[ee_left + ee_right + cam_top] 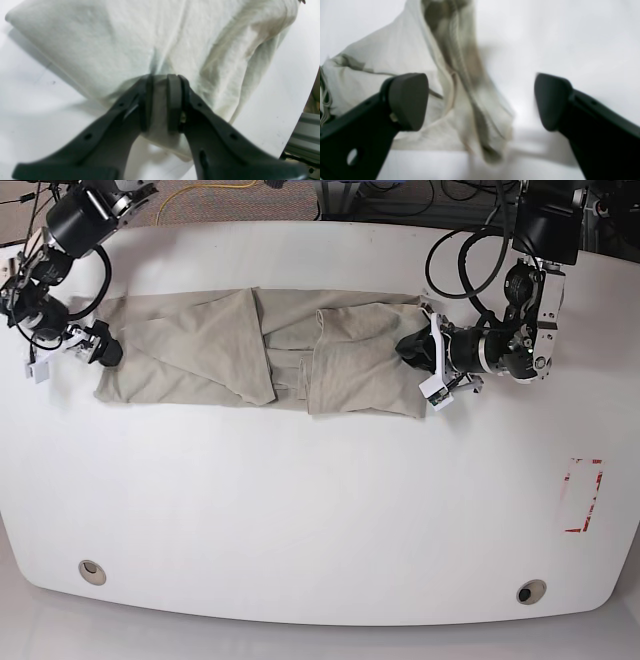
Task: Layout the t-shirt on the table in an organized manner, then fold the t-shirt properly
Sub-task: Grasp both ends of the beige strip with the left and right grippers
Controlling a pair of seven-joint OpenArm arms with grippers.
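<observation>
- No brand name, label or writing could be read on the shirt [370,365], the arms or the surface [300,510].
- The one printed mark that showed was a red broken outline [582,495], roughly rectangular, near the right edge of the surface in the base view; it held no readable letters.
- The shirt lay across the far part of the white surface, stretched sideways in a long, uneven strip with folds and creases.
- The left pincer [160,102] was over the shirt's right-hand part in the base view, its tips close together with cloth bunched between them, clamped on the shirt.
- The right pincer [481,102] stood with its tips wide apart, at the shirt's other end, a narrow end of cloth between them.
- Two round grommets [92,572] sat near the surface's front corners.
</observation>
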